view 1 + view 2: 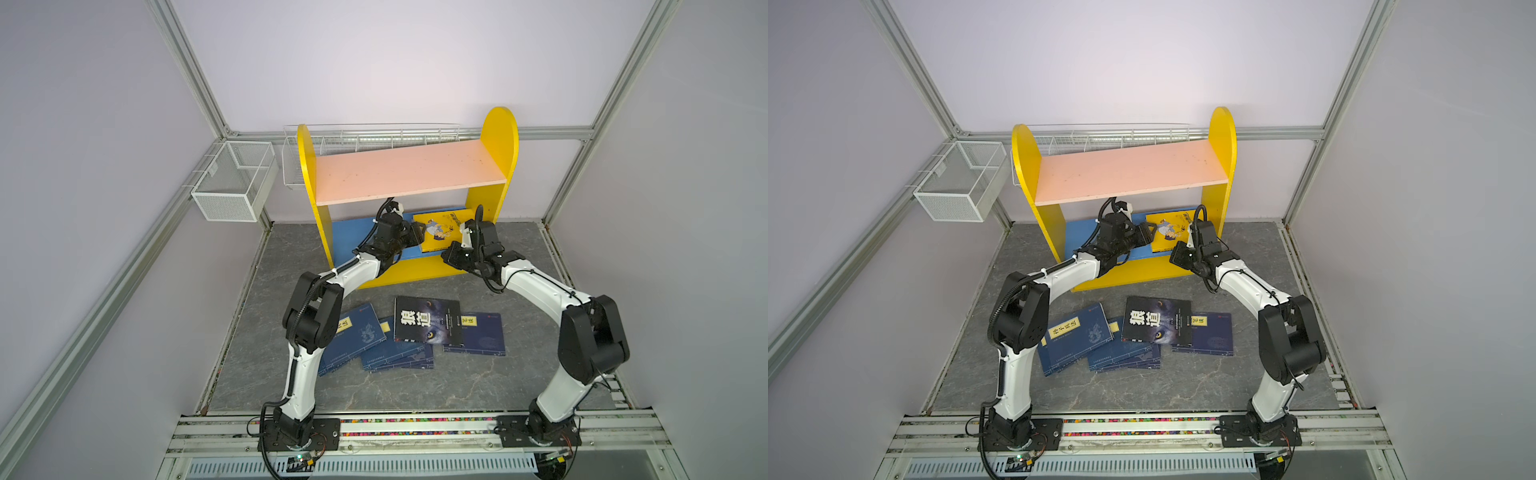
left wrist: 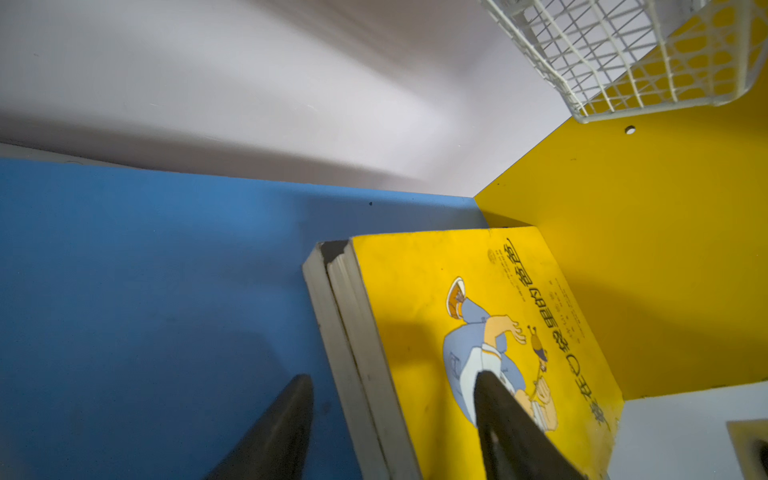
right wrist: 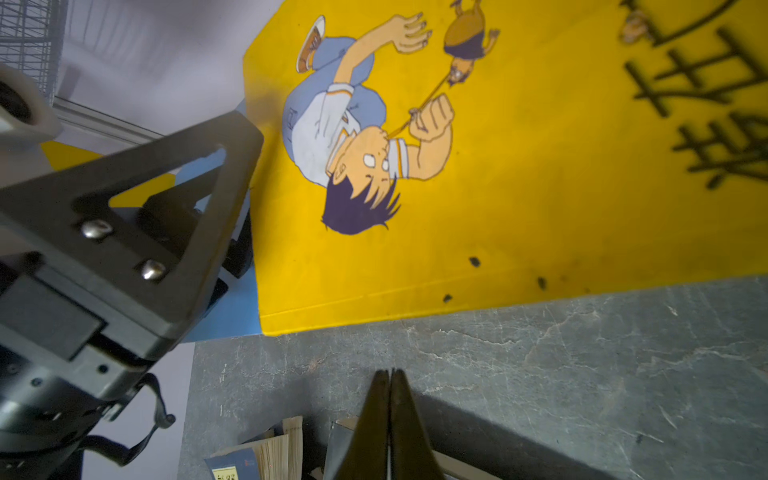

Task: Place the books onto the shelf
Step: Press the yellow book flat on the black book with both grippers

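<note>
A: So, left pincer [image 2: 394, 376] first. How wide?

B: Fingers well apart, clamped on nothing. One finger [image 2: 507, 424] lies over the cover of the yellow book [image 2: 436, 291]. The other hangs over the blue lower board [image 2: 145, 270], just beside the page edges. Cannot tell whether the first finger touches the cover.

A: Right pincer [image 3: 390, 386]?

B: Fingers pressed together, nothing between them. It hangs over the grey table [image 3: 582, 374] in front of the shelf [image 1: 500, 137], near the yellow book.

A: Yellow book, position and look?

B: On the lower board at the right end, under the pink upper board [image 1: 407, 170]. It is tilted and leans toward the right side panel, with a far corner touching it. The cover shows a cartoon boy in blue and black characters. There are a few dark specks near the edge facing the table. A second book [image 2: 322, 291], with pale page edges, sits against its underside.

A: Other books?

B: On the table, just in front of the shelf. A black book [image 1: 428, 320] with large white characters lies on top of several overlapping navy books [image 1: 482, 338].
</note>
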Robot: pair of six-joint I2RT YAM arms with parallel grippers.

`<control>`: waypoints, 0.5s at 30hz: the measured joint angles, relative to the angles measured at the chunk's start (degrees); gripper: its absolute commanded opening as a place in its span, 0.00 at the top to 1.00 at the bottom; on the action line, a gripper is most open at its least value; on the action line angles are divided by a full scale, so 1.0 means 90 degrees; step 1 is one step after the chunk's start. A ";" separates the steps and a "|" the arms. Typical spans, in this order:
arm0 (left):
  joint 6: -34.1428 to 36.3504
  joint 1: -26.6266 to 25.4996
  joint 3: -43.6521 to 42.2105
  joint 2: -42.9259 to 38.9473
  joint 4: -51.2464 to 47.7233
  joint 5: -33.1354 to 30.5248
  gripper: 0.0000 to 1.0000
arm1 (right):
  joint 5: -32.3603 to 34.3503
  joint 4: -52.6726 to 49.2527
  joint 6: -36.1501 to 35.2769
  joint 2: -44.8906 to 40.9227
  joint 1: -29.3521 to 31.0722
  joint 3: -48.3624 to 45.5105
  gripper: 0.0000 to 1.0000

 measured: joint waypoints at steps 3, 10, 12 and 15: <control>0.0002 0.0007 0.0053 0.0041 0.0005 0.0017 0.38 | -0.0053 0.0044 0.0000 0.0063 -0.0034 0.0010 0.92; 0.0000 0.0019 0.0180 0.0134 0.0015 0.0134 0.38 | -0.0068 0.0192 -0.0046 0.0063 -0.0175 0.0019 0.93; 0.0000 0.0019 0.0243 0.0185 0.0017 0.0182 0.38 | -0.0073 0.0204 -0.0051 0.0080 -0.0204 0.0061 0.93; -0.0010 0.0022 0.0372 0.0272 0.0015 0.0284 0.38 | -0.0121 0.0223 -0.0051 0.0202 -0.0243 0.0216 0.93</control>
